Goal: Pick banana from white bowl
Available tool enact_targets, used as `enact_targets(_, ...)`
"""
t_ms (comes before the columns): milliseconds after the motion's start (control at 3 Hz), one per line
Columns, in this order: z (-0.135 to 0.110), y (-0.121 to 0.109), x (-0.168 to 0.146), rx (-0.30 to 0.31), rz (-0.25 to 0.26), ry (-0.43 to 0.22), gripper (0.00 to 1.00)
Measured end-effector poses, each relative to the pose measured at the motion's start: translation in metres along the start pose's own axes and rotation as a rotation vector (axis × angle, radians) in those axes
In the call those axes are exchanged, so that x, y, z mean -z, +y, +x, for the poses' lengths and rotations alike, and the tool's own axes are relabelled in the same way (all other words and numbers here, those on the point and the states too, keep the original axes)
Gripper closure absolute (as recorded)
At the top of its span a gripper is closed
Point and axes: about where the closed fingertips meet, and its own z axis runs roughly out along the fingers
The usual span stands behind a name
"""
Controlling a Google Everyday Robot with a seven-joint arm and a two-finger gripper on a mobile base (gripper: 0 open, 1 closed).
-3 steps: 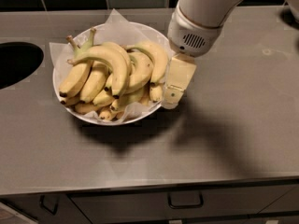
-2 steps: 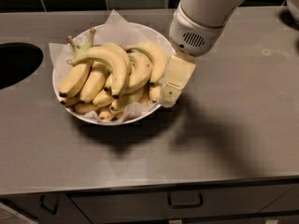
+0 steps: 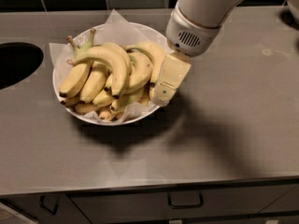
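Since the frame a second ago, the cream, blocky plastic gripper (image 3: pixel 161 96) has edged slightly left, over the right rim of the wide, round, paper-lined white bowl (image 3: pixel 149 29). I cannot tell whether it is spread or closed. The long, strongly arched yellow banana (image 3: pixel 110 55) lies atop the smooth heap of bananas in the bowl, its greenish stem pointing left. The brushed grey metal counter (image 3: pixel 233 125) carries the bowl.

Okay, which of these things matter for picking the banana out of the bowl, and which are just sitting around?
Job: long arched banana; white bowl; gripper, at the bowl's right rim beside the bananas.
Lying about: shorter bananas; paper liner; grey counter; dark round opening at left; drawer handle.
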Motion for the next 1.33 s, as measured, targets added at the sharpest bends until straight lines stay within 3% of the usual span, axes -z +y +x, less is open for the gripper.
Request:
enact_targets(333, -0.052, 0.014, -0.018, -0.102, -0.005, -0.097, 0.00)
enact_targets(667, -0.088, 0.016, -0.008, -0.124, 0.058, -0.125, 0.00)
enact_targets(1000, -0.088, 0.016, -0.008, -0.124, 0.058, -0.125, 0.00)
enact_targets(1333, -0.095, 0.021, -0.005, -0.168, 0.066, -0.093, 0.00)
